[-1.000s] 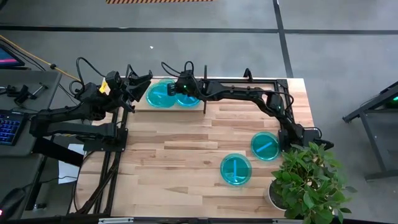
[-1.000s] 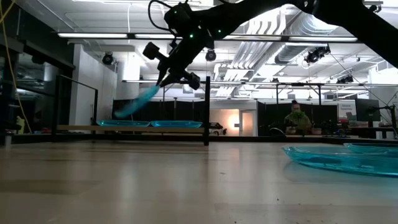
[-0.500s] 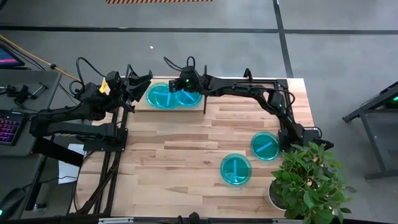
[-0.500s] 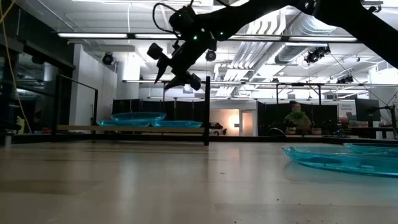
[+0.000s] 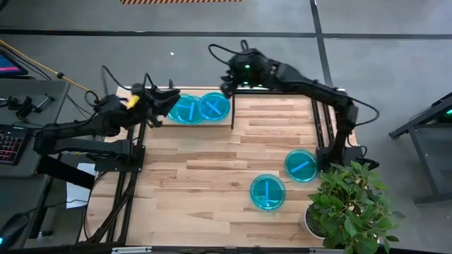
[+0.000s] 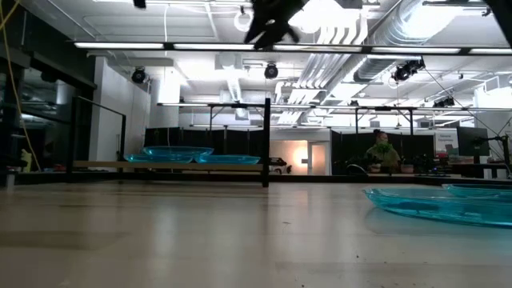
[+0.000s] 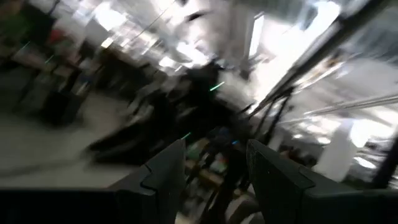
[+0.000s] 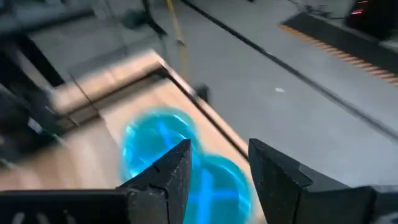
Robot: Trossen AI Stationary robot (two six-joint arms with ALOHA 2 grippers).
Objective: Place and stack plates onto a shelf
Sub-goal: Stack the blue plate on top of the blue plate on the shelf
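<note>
On the shelf (image 5: 212, 123) at the table's far side lie two cyan plates side by side: the left one (image 5: 186, 110) and the right one (image 5: 215, 106). The low view shows the left one (image 6: 178, 151) resting on another plate, the right one (image 6: 228, 159) flat on the board. Two more plates (image 5: 301, 165) (image 5: 268, 191) lie flat on the tabletop at the right. My right gripper (image 5: 227, 83) hangs open, high above the shelf's right end (image 8: 219, 168). My left gripper (image 5: 167, 106) is open beside the left plate's left edge.
The shelf's black upright divider (image 6: 266, 144) stands just right of the shelf plates. A potted plant (image 5: 349, 204) fills the near right corner. A desk with a keyboard (image 5: 8, 144) stands beyond the table's left side. Bare planks lie in the table's middle.
My right gripper held a tilted plate over the shelf's left plate, opened and let it drop flat onto that plate. It has then risen and drawn back toward the far right. My left gripper has barely moved beside the shelf plates.
</note>
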